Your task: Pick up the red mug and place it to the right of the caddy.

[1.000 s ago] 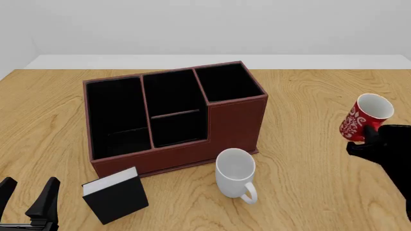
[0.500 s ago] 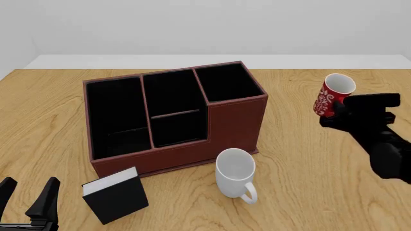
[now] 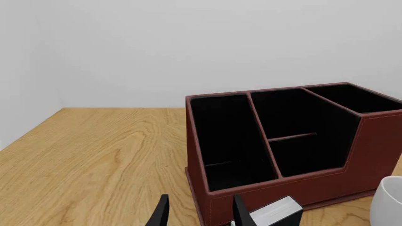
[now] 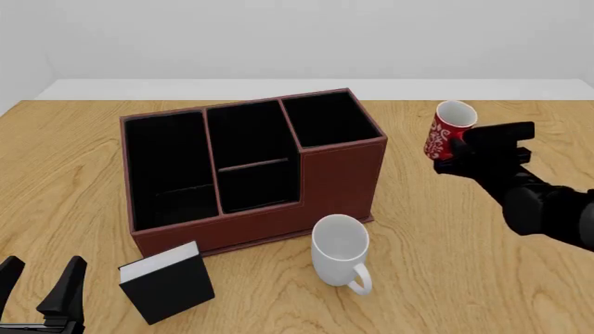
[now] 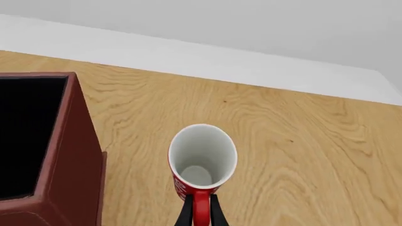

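Observation:
The red mug (image 4: 446, 135), red with a white pattern and white inside, hangs in the air right of the caddy (image 4: 250, 167), held by its handle in my shut right gripper (image 4: 461, 149). In the right wrist view the mug (image 5: 201, 165) is upright, its red handle between the fingers (image 5: 184, 212), with the caddy's corner (image 5: 63, 155) beside it. The caddy is a large red-brown box with black compartments; it also shows in the left wrist view (image 3: 289, 150). My left gripper (image 4: 42, 289) is open and empty at the near left; it also shows in the left wrist view (image 3: 197, 215).
A plain white mug (image 4: 340, 252) stands in front of the caddy's right end. A small black box with a white top (image 4: 167, 282) stands at the caddy's near left corner. Bare wooden table (image 4: 464, 264) lies under and right of the red mug.
My right gripper has carried the red mug left and farther away, from near the table's right edge toward the caddy's right side. The left arm has not moved.

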